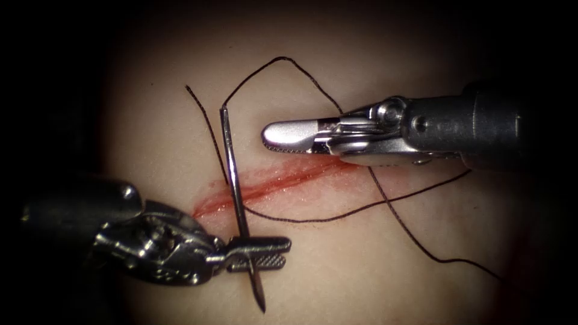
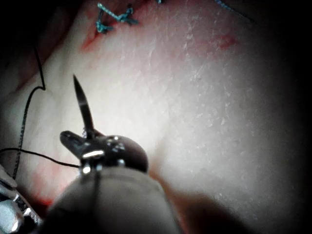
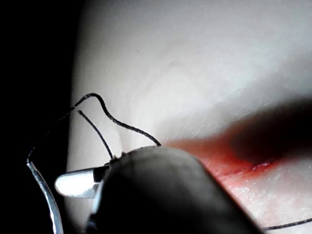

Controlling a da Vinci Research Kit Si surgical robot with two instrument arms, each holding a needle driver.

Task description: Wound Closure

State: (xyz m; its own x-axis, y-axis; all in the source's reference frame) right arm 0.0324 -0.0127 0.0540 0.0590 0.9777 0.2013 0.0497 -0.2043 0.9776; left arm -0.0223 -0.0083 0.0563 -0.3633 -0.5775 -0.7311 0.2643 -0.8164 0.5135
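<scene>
Left hand point(image 1: 265, 253) is clenched on the curved needle point(image 1: 236, 186), gripping it near the pointed end, so that only a short length with the sharp tip sticks out past the jaws on the near side of the cut point(image 1: 271, 180). From that grip the needle's long body rises across the cut and ends at its blunt tail on the far side, where the thread point(image 1: 313, 219) is joined to it. Nothing of the needle is in the tissue point(image 1: 361, 271); it lies above the surface, held free. In the left wrist view the same hand point(image 2: 80, 141) shows with the needle's point point(image 2: 80, 97) standing clear of it over pale tissue point(image 2: 219, 122), and beyond it sit blue stitches point(image 2: 114, 18) beside a red stain.

Right hand point(image 1: 286, 137) hovers just beyond the cut on its far side, jaws pressed together and grasping nothing (the thread passes behind its shaft rather than between the jaws). In the right wrist view its bright tip point(image 3: 78, 184) lies close to the needle's tail point(image 3: 44, 190), with the thread point(image 3: 122, 124) arching above.

Outward from the needle's tail, the thread loops up and over, runs down behind the right hand, crosses the cut and trails off to the right of it. A second strand runs along the near side of the cut, and a loose end lies left of the needle's tail. Red fluid point(image 1: 217, 201) tints the cut's edges.
</scene>
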